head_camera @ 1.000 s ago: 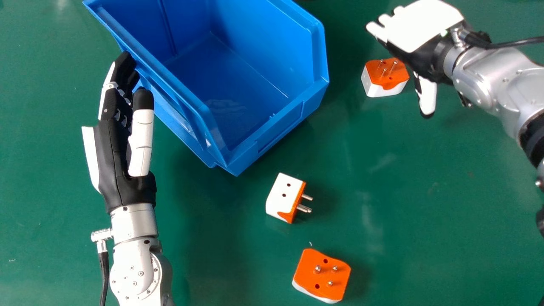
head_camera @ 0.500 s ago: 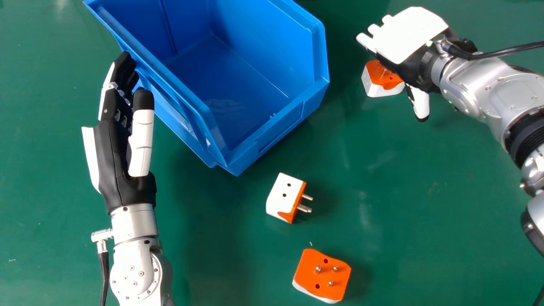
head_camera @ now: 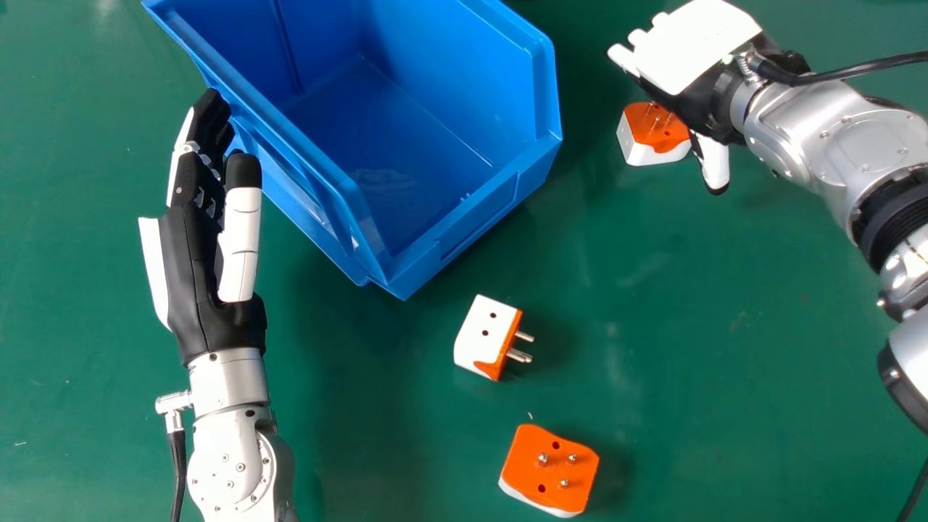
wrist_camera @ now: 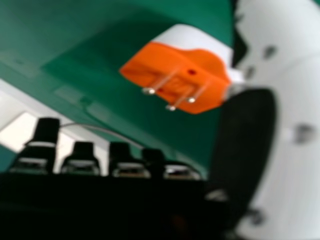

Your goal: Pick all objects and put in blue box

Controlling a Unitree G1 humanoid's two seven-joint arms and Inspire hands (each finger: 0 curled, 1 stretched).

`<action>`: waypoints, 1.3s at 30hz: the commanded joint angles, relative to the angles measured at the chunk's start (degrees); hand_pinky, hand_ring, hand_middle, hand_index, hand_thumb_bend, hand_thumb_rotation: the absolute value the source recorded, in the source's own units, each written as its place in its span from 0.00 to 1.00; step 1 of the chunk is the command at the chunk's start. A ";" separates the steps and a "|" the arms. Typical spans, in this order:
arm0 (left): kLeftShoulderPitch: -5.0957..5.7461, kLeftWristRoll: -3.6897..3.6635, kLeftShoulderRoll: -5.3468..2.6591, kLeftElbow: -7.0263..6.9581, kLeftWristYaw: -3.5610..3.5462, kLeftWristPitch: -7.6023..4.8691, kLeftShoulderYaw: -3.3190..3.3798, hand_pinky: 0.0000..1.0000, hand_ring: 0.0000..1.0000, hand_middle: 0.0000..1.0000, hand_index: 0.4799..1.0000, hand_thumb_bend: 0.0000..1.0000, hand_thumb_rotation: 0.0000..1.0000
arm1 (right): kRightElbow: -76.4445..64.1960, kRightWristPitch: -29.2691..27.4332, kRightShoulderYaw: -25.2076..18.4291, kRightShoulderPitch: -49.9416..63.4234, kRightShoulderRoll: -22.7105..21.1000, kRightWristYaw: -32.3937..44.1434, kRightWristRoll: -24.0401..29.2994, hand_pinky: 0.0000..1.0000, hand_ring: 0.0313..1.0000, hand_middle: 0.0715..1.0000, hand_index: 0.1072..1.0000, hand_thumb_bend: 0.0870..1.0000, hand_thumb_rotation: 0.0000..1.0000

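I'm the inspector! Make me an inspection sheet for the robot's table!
Surface: shiny green tabletop.
Job's things: one plug adapter near the right hand, a middle adapter and a bottom adapter, all outside the blue box.
Clutter: tiny white speck by the bottom adapter.
Hands: left hand open beside the box; right open.
Cables: black, at each wrist.
Surroundings: pale area past the right fingertips; can't tell what.

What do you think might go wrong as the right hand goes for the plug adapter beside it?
The thumb might nudge the adapter away, as it sits right beside it. The adapter's upturned pins might also keep the fingers from closing evenly on it.
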 commanded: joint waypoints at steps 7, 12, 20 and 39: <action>-0.01 0.46 -0.52 -0.39 -0.06 -0.81 -0.25 0.90 0.92 0.91 0.74 0.83 0.77 | 0.39 -2.52 -0.11 -2.06 -0.92 -1.94 0.98 0.77 0.89 0.89 0.88 0.79 0.02; 0.07 0.66 -0.45 -0.67 -0.03 -0.90 -0.37 0.90 0.92 0.91 0.74 0.83 0.77 | 0.36 -2.47 0.29 -1.95 -0.25 -1.07 0.78 0.75 0.87 0.87 0.87 0.79 0.02; 0.18 0.34 -0.66 -0.95 -0.26 -1.03 -0.32 0.90 0.92 0.91 0.74 0.82 0.77 | 0.49 -2.06 0.38 -1.90 0.14 0.42 1.39 0.75 0.86 0.87 0.86 0.75 0.01; 0.35 1.35 -0.45 -1.02 0.51 -1.15 -0.52 0.89 0.92 0.91 0.73 0.82 0.77 | -0.16 -4.93 1.12 -0.23 -1.63 -7.45 1.91 0.68 0.70 0.73 0.70 0.61 0.00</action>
